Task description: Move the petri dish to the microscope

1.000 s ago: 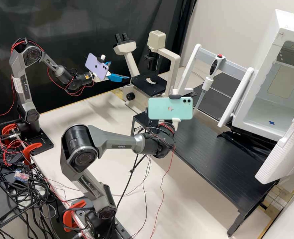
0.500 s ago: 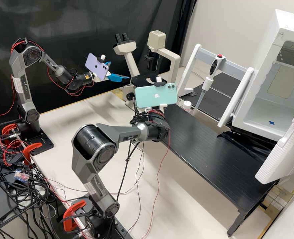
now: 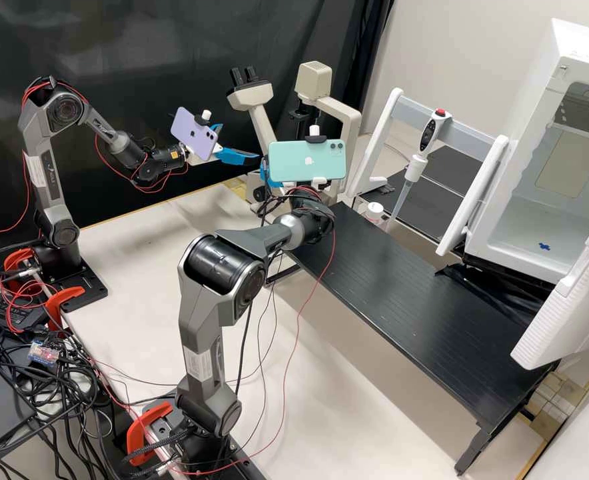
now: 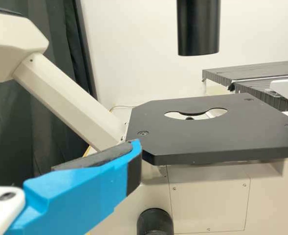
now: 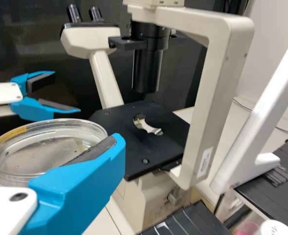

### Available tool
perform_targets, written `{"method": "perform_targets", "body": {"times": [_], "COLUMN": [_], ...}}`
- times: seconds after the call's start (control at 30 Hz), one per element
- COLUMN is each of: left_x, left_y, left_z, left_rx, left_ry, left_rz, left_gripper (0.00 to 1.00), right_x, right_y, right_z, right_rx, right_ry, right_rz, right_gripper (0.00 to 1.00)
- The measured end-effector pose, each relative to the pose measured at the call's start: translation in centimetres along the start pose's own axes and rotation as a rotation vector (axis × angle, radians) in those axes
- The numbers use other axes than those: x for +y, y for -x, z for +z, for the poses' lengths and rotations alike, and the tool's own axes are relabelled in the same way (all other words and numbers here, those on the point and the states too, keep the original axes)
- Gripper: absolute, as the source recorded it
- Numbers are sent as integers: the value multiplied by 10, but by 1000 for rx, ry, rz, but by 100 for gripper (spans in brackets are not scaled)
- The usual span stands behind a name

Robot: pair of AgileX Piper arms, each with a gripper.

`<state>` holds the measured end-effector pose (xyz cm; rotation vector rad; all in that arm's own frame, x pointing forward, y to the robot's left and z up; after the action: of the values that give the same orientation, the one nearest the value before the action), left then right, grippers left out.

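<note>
The petri dish (image 5: pixel 41 154), round and clear with a yellow strip at its rim, is in the right hand (image 3: pixel 265 175). In the right wrist view that hand (image 5: pixel 54 134) has its two blue fingers set about a dish's width apart, closed on the dish's opposite sides. The dish is held up near the microscope (image 3: pixel 313 81), away from the opening in its black stage (image 5: pixel 126 144); a black tube (image 5: pixel 146 71) hangs above that opening.

The left hand (image 3: pixel 240 141) is near the stage's other side, its fingers spread part way and nothing between them. In the left wrist view one blue finger (image 4: pixel 80 193) points towards a corner of the stage; whether it touches, I cannot tell.

A green phone (image 3: pixel 308 161) is mounted on the right arm and a purple phone (image 3: pixel 194 135) on the left. Both arms are fixed at the edge of the pale desk (image 3: pixel 141 267).

A black slatted stand (image 3: pixel 408 293) runs from near the microscope to a white cabinet (image 3: pixel 584 57), whose door (image 3: pixel 574 293) is open. Beside the stand, a pipette (image 3: pixel 429 137) hangs tip down on a white frame (image 3: pixel 382 123), and a white-lidded pot (image 3: pixel 374 210) is near its tip. A dark curtain (image 3: pixel 154 40) hangs behind the arms and the microscope.
</note>
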<state>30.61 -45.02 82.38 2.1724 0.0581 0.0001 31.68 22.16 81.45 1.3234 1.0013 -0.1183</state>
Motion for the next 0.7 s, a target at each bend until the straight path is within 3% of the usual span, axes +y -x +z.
{"method": "perform_targets", "body": {"times": [0.07,0.37,0.7], "left_x": [0,0,0], "left_y": [0,0,0], "left_z": [0,0,0], "left_rx": [0,0,0], "left_ry": [0,0,0], "left_rz": [0,0,0], "left_gripper": [100,100,100], "right_x": [4,11,13], "right_y": [0,-11,-53], "right_z": [-2,2,-10], "right_rx": [0,-11,-2], "right_ry": [-12,-7,23], "right_rz": [11,24,17], "right_gripper": [0,0,0]}}
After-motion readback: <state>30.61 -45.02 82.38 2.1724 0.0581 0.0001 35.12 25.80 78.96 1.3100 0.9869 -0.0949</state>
